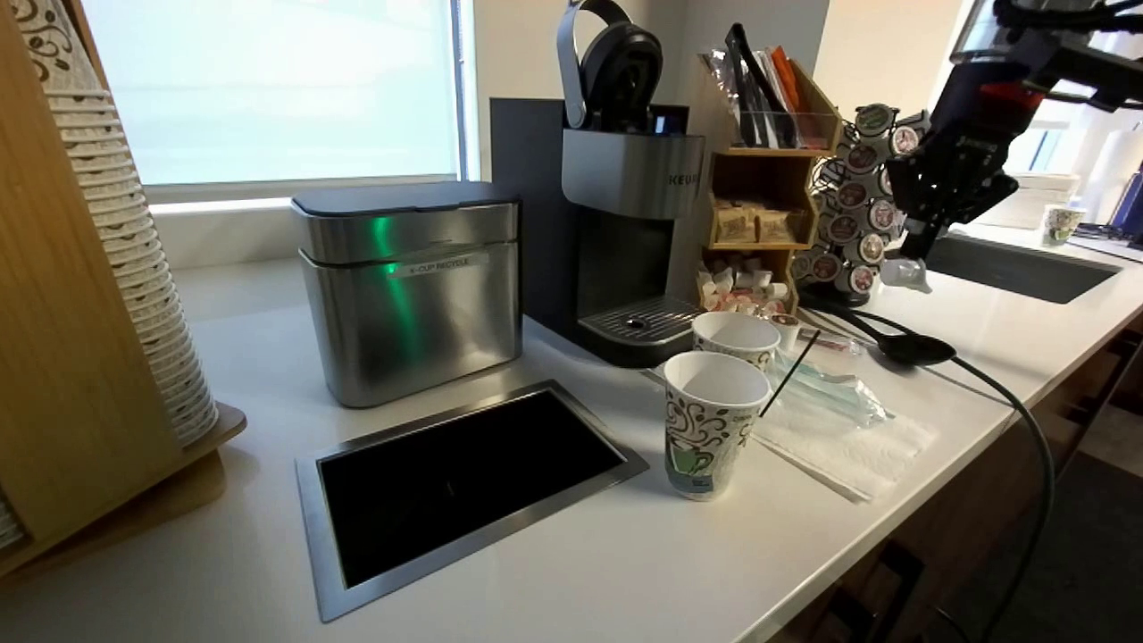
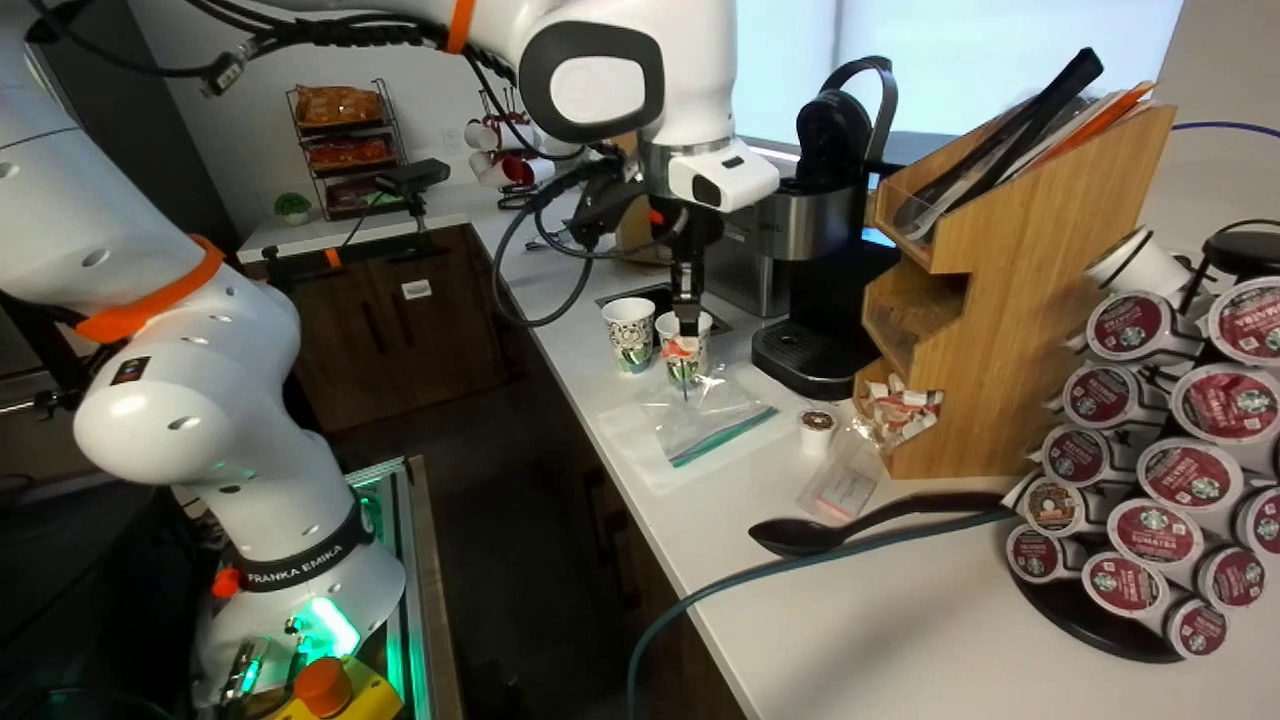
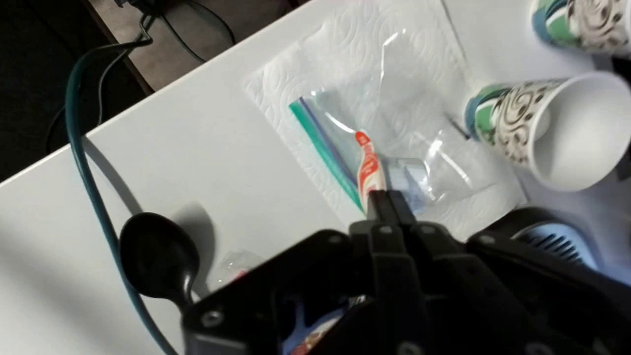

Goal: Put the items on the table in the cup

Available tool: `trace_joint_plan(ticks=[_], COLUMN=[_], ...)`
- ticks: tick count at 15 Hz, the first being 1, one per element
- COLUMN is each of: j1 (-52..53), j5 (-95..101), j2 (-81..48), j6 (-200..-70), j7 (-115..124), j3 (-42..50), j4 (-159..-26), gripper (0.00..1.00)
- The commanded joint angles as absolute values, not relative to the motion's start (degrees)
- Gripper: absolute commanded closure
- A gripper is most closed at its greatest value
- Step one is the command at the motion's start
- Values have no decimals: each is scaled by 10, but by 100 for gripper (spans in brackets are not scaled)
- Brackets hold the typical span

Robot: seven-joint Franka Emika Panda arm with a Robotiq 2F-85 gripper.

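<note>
Well, you had the end effector [image 3: 388, 195] hanging above the worktop [image 3: 236, 162], its fingers almost together and clamped on a creamer cup with a red-and-white lid [image 3: 370, 170] that poked past the tips toward eleven o'clock in the wrist view. In that view, at twelve o'clock, a clear zip bag [image 3: 400, 125] lay on a paper towel [image 3: 296, 74]. At two o'clock from your fingertips stood a patterned cup [image 3: 522, 123], and a second cup [image 3: 581, 22] stood near it, at one o'clock from the first. In an exterior view you had a brown-lidded pod [image 2: 817, 432] upright on the worktop, at eight o'clock from the wooden organizer [image 2: 1040, 320]; a clear wrapper [image 2: 850, 478] with something red and white inside lay just beside it at five o'clock. Your black spoon [image 2: 803, 537] rested at six o'clock from the pod, and a cluster of maroon-lidded pods [image 2: 1190, 474] sat at three.
</note>
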State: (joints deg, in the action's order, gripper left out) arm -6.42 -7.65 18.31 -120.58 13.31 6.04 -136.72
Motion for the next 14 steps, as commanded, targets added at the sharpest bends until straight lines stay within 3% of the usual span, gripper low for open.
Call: trace_joint_plan(ticks=[1, 14], j1=[-32, 31], j5=[-94, -117], j2=[258, 243], j6=[-1151, -1166], j7=[71, 72], j3=[39, -31], j4=[-1400, -1389], gripper=[100, 100])
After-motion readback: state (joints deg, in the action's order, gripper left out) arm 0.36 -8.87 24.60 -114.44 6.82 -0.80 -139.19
